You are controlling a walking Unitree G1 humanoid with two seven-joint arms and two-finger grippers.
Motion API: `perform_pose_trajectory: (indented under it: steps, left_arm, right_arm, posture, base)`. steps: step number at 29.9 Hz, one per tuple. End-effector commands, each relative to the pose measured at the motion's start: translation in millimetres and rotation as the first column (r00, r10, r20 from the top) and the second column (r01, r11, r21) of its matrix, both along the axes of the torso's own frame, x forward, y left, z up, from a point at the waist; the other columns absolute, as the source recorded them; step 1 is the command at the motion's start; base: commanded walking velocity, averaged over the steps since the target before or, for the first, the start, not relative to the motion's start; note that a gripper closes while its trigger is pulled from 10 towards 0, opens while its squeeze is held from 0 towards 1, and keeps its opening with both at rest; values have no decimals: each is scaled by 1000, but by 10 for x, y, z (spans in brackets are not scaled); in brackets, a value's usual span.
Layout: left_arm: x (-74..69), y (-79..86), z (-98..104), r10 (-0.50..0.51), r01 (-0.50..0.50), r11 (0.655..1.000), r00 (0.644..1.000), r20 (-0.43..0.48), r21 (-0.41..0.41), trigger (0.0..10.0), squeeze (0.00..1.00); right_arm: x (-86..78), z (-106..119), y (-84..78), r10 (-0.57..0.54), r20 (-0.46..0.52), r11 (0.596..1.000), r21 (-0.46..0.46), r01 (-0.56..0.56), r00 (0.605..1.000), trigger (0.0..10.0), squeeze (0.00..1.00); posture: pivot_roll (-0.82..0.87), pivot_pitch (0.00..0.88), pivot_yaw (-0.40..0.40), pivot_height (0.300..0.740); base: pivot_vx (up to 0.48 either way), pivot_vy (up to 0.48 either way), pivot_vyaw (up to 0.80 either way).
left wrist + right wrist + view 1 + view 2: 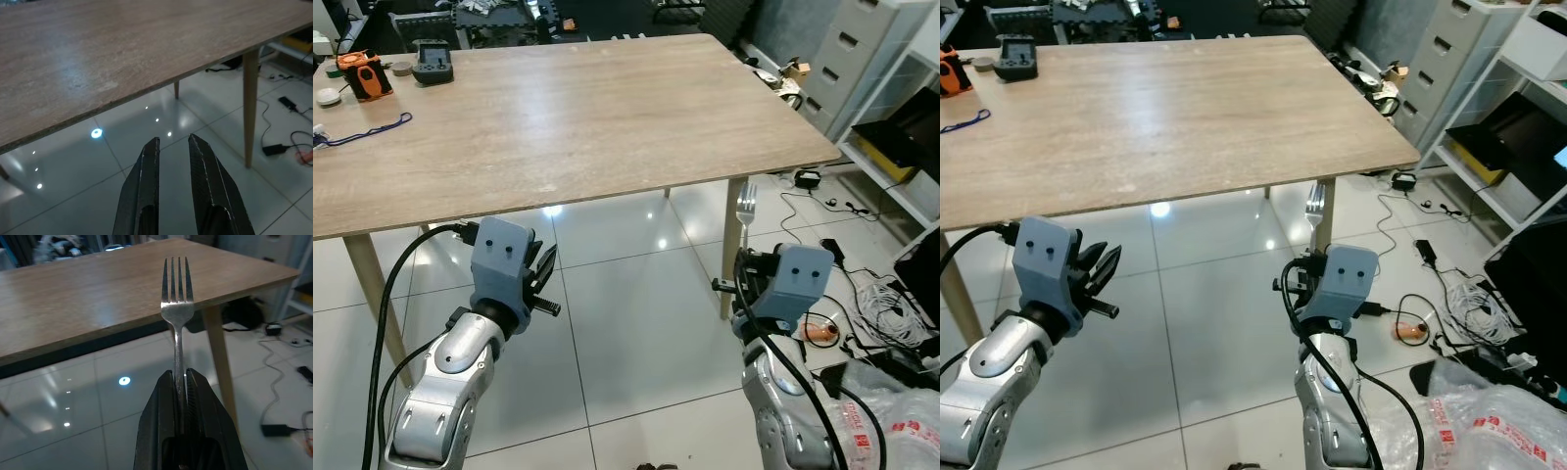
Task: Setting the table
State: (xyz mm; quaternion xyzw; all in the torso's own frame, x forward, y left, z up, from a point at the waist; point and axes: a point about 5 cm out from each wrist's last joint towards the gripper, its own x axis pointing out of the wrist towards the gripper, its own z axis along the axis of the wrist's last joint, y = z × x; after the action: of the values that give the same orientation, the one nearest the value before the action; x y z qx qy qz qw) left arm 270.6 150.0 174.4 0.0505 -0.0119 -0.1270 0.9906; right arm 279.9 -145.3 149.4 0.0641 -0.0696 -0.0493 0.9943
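Right claw [180,382]: pressed together on the handle of a silver fork [177,308], held below the front right corner of the surface, above the floor
Fork: upright, tines up, its head rising beside the right front leg [733,235] of the surface, just under the edge
Left claw [173,152]: held low before the front edge of the surface, the two black fingers [146,186] slightly spread with a narrow gap between them, holding nothing
Surface [578,117]: light wood top, bare across the middle and the near side
Far left corner of the surface: an orange and black device [364,73], a dark grey device [433,62], a small white round thing [329,96] and a blue cord [367,130] lying loose
Floor [626,294]: glossy white tiles with lamp glints
To the right: grey drawers [862,49], tangled cables [862,284] on the floor, and a crumpled plastic bag [891,421] near the right arm
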Motion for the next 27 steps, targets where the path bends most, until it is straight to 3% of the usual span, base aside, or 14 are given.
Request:
perform_pose_trajectory:
  steps: [1, 7, 14, 16, 23, 24, 27]
  left_arm:
    - [-2, -24, -32, -9, 9, 1000, 1000, -14, 6, 10000, 0]
    - [-3, -35, -57, -15, 16, 1000, 1000, -24, 13, 10000, 0]
    - [-34, 34, -238, -5, 7, 1000, 996, -95, 19, 10000, 0]
    - [-58, 187, -473, 51, -42, 997, 986, -161, 58, 10000, 0]
    - [-66, 334, -669, 99, -74, 989, 974, -206, 125, 10000, 0]
    - [-61, 367, -696, 109, -81, 987, 972, -210, 139, 10000, 114]
    - [-34, 395, -701, 121, -91, 985, 971, -208, 148, 10000, 125]
  right_arm:
    - [-27, -43, -32, -15, -19, 1000, 17, 15, 1000, 10000, 0]
    - [-36, -73, -48, -21, -30, 1000, 15, 21, 999, 10000, 0]
    - [-58, -213, -110, -37, -76, 999, -28, 35, 996, 10000, 0]
    - [-102, -462, -239, -69, -158, 993, -106, 53, 985, 10000, 0]
    - [-180, -699, -449, -132, -243, 982, -167, 92, 961, 10000, 0]
    - [-218, -771, -531, -161, -270, 976, -187, 112, 949, 10000, 0]
    - [-280, -866, -650, -206, -308, 966, -215, 143, 929, 10000, 0]
  posture:
    - [10, 64, 50, 740]
    - [9, 67, 52, 740]
    - [7, 69, 52, 740]
    - [8, 69, 51, 740]
    - [1, 72, 48, 740]
    - [-2, 74, 48, 740]
    - [-5, 75, 51, 740]
  base:
    - [0, 0, -800]
    - [0, 0, -800]
    - [0, 0, -800]
    - [0, 0, -800]
    - [0, 0, -800]
    - [0, 0, -800]
    - [0, 0, -800]
